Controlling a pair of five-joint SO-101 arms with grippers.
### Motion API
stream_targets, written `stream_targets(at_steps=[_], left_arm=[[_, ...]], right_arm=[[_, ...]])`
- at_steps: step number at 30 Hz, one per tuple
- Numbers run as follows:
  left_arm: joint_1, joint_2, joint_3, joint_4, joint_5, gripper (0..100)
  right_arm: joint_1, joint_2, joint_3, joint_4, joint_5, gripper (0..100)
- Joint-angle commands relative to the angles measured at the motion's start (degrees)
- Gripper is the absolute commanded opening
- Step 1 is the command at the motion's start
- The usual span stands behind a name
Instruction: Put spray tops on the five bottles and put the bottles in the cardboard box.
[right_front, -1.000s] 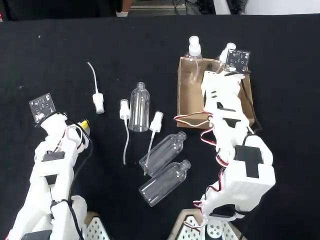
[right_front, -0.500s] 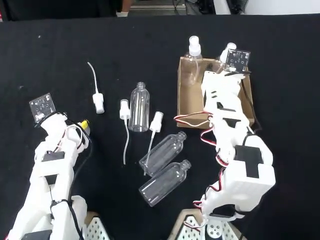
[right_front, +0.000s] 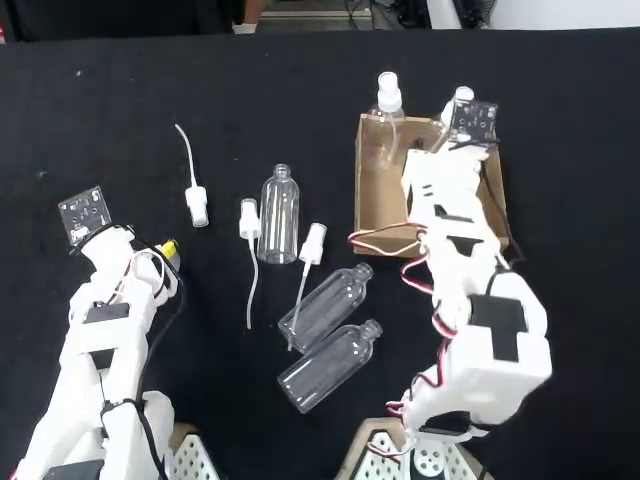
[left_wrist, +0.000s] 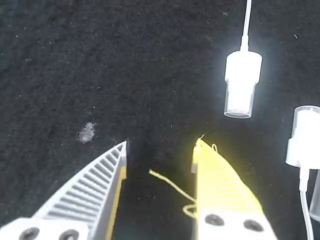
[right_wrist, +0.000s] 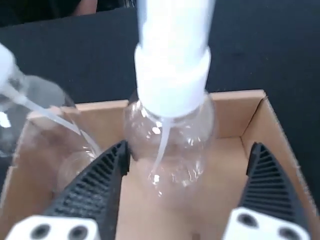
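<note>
Retreat of the wide-open right gripper (right_wrist: 190, 150), empty around the white-capped clear plastic bottle (right_wrist: 170, 127) standing in the brown cardboard box (right_wrist: 235, 102), is best made backward.

capped bottle (right_wrist: 167, 150) between right pincer (right_wrist: 190, 146) tips, black cloth (left_wrist: 100, 60) free before left pincer (left_wrist: 160, 145)
</note>
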Motion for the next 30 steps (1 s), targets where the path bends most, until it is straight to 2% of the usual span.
stream_targets(at_steps=[1,13,16,19,23,30], left_arm=[[0.9,-0.2,-0.8,-1.1,-0.6,21],[0.9,-0.4,-0.7,-1.1,-0.6,21],[0.9,-0.4,-0.7,-1.1,-0.6,21],[0.9,-0.4,-0.7,-1.1,-0.6,21],[0.9,-0.4,-0.7,-1.1,-0.6,21],[0.9,-0.4,-0.7,-1.1,-0.6,21]], right_arm=[[1.1,-9.5,-0.9,9.1,0.0,32.2],[3.5,-23.4,-1.1,35.8,-0.1,31.4],[5.5,-26.0,-2.6,43.0,0.0,19.1],[8.3,-26.1,-4.8,44.4,0.2,1.5],[11.3,-22.4,-9.5,44.4,5.4,2.2],[13.4,-8.7,-21.1,44.3,5.2,1.1]])
